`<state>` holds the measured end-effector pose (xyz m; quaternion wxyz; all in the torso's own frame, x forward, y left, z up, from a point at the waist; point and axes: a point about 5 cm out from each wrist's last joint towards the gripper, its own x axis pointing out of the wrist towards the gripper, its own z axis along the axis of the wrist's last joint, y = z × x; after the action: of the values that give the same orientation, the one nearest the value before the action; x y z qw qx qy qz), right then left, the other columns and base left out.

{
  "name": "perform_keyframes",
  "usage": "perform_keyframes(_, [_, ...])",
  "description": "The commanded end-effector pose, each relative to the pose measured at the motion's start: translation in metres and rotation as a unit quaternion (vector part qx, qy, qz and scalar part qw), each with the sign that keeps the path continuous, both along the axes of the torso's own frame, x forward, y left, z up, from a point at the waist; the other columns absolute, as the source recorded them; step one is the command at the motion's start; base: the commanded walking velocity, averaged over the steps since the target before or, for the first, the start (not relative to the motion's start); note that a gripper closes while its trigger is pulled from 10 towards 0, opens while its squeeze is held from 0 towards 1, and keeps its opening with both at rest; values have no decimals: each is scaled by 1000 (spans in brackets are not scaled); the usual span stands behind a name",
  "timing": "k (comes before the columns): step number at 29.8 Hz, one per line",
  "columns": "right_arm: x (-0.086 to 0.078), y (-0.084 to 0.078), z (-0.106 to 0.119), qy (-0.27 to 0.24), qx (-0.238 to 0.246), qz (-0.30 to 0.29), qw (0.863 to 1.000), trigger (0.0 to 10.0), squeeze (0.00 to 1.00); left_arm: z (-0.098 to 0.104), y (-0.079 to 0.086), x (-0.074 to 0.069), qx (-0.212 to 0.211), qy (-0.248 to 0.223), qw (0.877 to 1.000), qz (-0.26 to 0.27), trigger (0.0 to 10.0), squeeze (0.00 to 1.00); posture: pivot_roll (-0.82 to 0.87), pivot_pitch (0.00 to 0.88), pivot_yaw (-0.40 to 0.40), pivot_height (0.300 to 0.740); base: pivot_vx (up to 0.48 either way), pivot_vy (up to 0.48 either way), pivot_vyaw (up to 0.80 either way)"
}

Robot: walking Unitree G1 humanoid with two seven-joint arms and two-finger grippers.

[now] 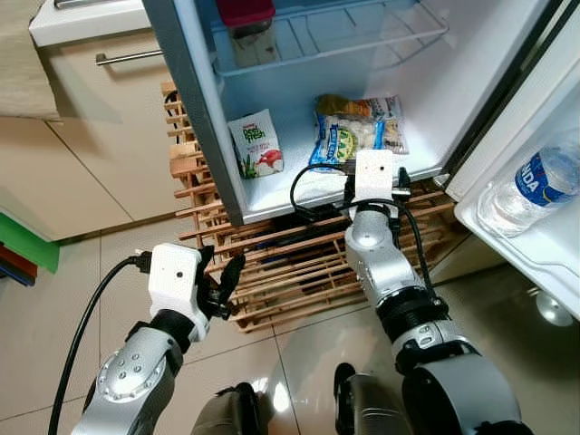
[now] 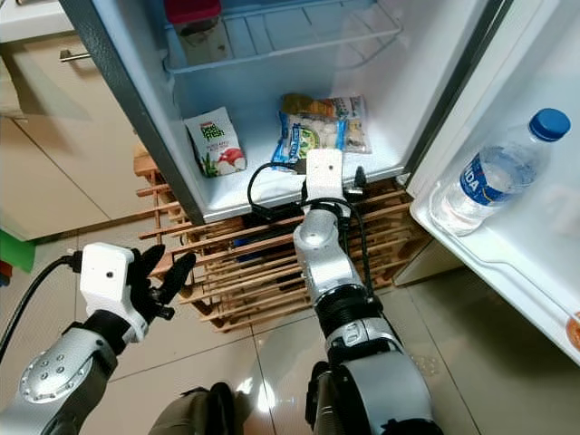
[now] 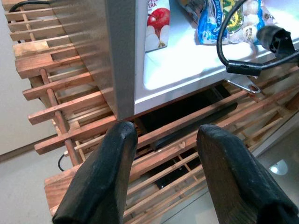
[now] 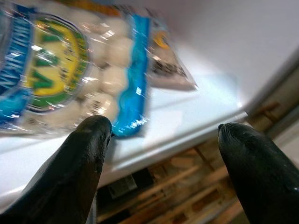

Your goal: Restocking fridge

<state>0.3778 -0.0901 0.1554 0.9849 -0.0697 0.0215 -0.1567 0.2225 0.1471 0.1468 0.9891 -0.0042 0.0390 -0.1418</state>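
Observation:
The fridge [image 1: 195, 109] stands open on a wooden pallet. On its white floor lie a blue bag of white fish balls [image 1: 343, 142], a second snack packet [image 1: 385, 122] behind it, and an upright juice carton [image 1: 258, 145]. My right gripper [image 4: 163, 130] is open at the front lip of the fridge floor, just short of the blue bag [image 4: 70, 74], with nothing between its fingers. My left gripper [image 1: 222, 283] hangs open and holds nothing, low in front of the pallet's left part. In the left wrist view the left gripper [image 3: 163, 135] points at the pallet slats.
A water bottle [image 1: 536, 186] stands in the door shelf [image 1: 507, 245] at the right. A red-lidded container [image 1: 245, 14] sits on the wire shelf [image 1: 362, 41]. The wooden pallet [image 1: 290, 258] juts out under the fridge. Cabinets [image 1: 100, 136] stand to the left, with tiled floor in front.

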Motion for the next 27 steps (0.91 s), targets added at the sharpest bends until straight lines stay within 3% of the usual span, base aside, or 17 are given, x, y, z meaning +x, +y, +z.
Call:
perform_keyframes(1, [-2,0,-4,17,18,-6,1000,10000,0,-3,-1,-3,-1,11,1000,2,10000,0,-63,264,16,736,0,0,0])
perform_keyframes(27, [12,-3,-2,44,27,2,999,10000,0,-4,-3,0,-6,13,1000,12,10000,0,-70,282,1,736,0,0,0])
